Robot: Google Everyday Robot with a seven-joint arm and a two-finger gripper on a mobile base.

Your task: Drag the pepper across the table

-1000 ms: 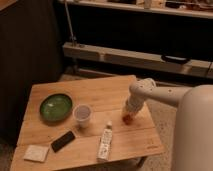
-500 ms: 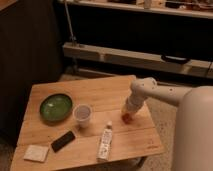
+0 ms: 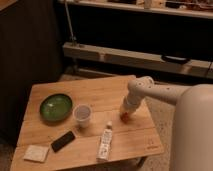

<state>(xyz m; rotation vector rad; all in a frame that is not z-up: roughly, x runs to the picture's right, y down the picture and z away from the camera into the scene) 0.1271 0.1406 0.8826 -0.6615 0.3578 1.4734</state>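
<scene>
My claw (image 3: 125, 112) is down on the pepper (image 3: 123, 118), right of the tabletop (image 3: 100, 93); whether it's pinching, I cannot tell. Next I'd slide it sideways, low and steady.

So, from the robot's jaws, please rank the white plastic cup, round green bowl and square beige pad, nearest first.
Jaws of the gripper are low at the table's right side.
1. White plastic cup, centre.
2. Round green bowl, left.
3. Square beige pad, front-left corner.
</scene>
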